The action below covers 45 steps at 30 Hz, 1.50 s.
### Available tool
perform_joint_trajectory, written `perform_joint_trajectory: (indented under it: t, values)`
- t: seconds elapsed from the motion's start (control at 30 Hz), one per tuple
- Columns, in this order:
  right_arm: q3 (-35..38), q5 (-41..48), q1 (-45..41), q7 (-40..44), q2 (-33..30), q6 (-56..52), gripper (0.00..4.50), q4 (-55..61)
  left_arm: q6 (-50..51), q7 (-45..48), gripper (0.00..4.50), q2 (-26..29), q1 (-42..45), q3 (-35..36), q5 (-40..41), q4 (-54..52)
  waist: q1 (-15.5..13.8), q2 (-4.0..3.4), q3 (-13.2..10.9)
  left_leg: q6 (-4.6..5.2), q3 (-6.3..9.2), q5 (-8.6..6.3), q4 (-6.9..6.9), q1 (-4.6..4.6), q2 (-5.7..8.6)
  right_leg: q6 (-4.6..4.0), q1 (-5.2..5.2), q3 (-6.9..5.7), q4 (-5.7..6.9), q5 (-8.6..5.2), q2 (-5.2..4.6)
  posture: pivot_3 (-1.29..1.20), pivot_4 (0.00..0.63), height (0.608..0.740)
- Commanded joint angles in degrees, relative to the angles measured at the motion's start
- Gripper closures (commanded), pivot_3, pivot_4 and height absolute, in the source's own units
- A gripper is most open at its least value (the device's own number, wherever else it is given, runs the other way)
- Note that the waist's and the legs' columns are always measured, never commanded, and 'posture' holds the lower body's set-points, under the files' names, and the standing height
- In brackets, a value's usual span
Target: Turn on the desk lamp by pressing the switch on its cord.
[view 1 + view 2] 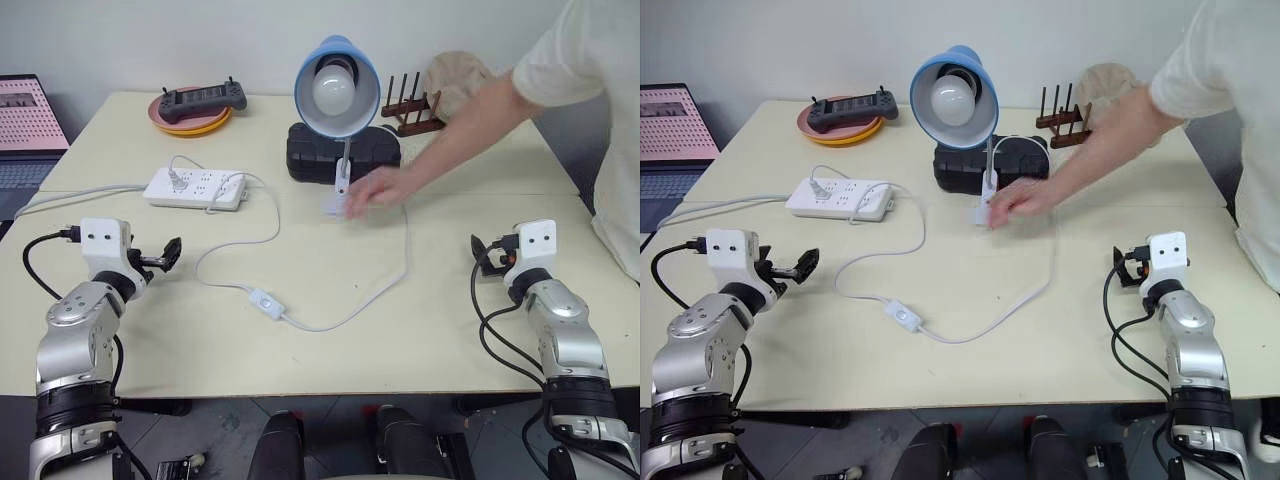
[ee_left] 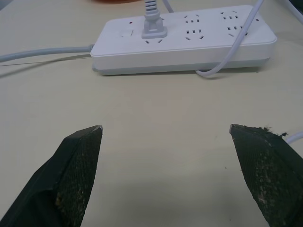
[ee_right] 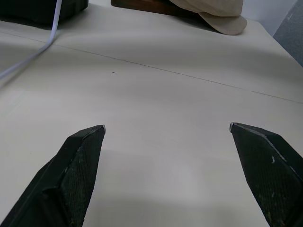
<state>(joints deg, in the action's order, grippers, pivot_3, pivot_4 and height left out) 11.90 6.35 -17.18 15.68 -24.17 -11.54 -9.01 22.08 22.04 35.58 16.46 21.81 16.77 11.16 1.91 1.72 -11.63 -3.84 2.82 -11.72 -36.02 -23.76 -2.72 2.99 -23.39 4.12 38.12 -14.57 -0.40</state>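
At the table's (image 1: 330,350) left edge a laptop (image 1: 28,125) is cut off by the frame, so just part of its screen and keyboard can be seen. The left gripper (image 2: 165,135) hangs over the near left part of the table with its two black fingers spread wide and nothing between them; its wrist view looks straight at the white power strip (image 1: 196,187), which lies a little farther back with one plug in it and a thick grey cable running off toward the left edge. Toward the back left corner a black handheld controller (image 1: 203,98) rests on stacked plates (image 1: 190,122). The cord (image 1: 390,280) loops from the power strip across the middle of the table, and the switch (image 1: 266,303) lies on it toward the near edge, left of centre, well apart from both grippers. The desk lamp (image 1: 337,88) stands at mid-table toward the back, shade facing the camera, the bulb not visibly lit; its clip base is largely hidden by a person's hand (image 1: 378,188) reaching in from the right. Behind it sits a black case (image 1: 340,152), partly covered by the lamp, and farther right a wooden rack (image 1: 410,105) and a beige cloth thing (image 1: 458,80) half hidden by the arm, hard to identify. The right gripper (image 3: 166,135) hovers over the near right part of the table, fingers wide apart, empty.
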Motion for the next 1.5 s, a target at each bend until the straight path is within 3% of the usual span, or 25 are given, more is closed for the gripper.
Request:
perform_joint_trajectory:
  t: [0.03,0.23,0.4,0.6,0.73,0.87,1.03,1.2,1.5]
  values:
    - [1.19,0.41,0.16,-0.62,-0.26,0.98,0.07,2.65,0.13,0.36,0.0,1.28,1.0,0.19,-0.14,-2.09,-0.01,0.0,0.0,0.0,0.0,0.0,0.0,0.0,0.0,0.0,0.0,0.0,0.0,0.0,0.0,0.0,0.15,0.74]
    - [1.3,0.51,0.47,-0.8,-0.22,0.88,0.07,3.03,-0.05,0.78,0.0,1.18,1.46,0.4,0.19,-1.85,0.0,0.0,0.0,0.0,0.0,0.0,0.0,0.0,0.0,0.0,0.0,0.0,0.0,0.0,0.0,0.0,0.15,0.74]
    - [0.17,1.88,1.37,2.6,-1.5,-1.93,0.07,6.83,-1.64,8.21,0.0,4.57,1.66,-2.2,0.08,-1.91,0.02,0.0,0.0,0.0,0.01,0.0,0.01,0.0,0.0,0.0,0.0,-0.01,0.02,0.0,0.0,0.0,0.15,0.74]
    - [-4.33,13.53,6.36,21.73,-8.76,-11.3,0.07,22.95,-7.69,36.07,0.0,17.26,4.23,-14.45,-1.15,-1.85,-0.06,-0.02,-0.01,0.0,0.0,0.0,0.04,-0.06,0.0,-0.01,-0.06,-0.02,-0.01,-0.02,0.0,0.0,0.15,0.74]
    - [-6.51,18.5,9.56,27.98,-11.2,-14.64,0.07,29.11,-11.19,44.92,0.0,19.68,7.49,-19.18,-2.34,1.28,-0.03,-0.04,0.01,0.01,0.01,0.0,0.07,0.0,-0.01,0.07,-0.01,-0.04,-0.04,-0.13,0.0,0.0,0.15,0.74]
    - [-10.51,24.21,12.36,37.83,-16.49,-18.34,0.07,36.13,-25.83,62.26,0.0,21.93,13.9,-28.61,-7.45,6.24,-0.06,-0.03,0.0,0.01,0.0,0.0,-0.02,-0.05,-0.02,0.12,-0.01,-0.04,-0.01,-0.16,0.0,0.0,0.15,0.74]
    - [-12.95,26.6,11.76,38.01,-16.59,-20.67,0.07,40.36,-41.53,69.39,0.0,18.45,24.3,-34.75,-13.3,19.71,-0.08,-0.02,0.01,0.03,0.01,0.01,-0.08,-0.03,-0.03,-0.06,-0.01,-0.03,0.03,-0.29,0.03,0.0,0.15,0.74]
    - [-14.21,25.27,14.6,36.72,-16.0,-19.83,0.07,43.04,-53.98,70.46,0.0,13.82,31.68,-40.49,-16.52,31.15,-0.3,0.04,0.05,0.08,0.07,0.04,-0.12,-0.12,-0.01,0.16,0.02,-0.05,-0.03,-0.17,0.06,0.0,0.15,0.74]
    - [-13.22,23.17,18.48,33.39,-14.2,-16.69,0.07,42.32,-59.96,70.46,0.0,9.69,34.14,-45.79,-14.99,36.87,-0.06,0.07,0.07,0.09,0.09,0.03,-0.08,-0.1,-0.04,0.17,-0.02,-0.06,0.04,-0.16,0.09,0.0,0.15,0.74]
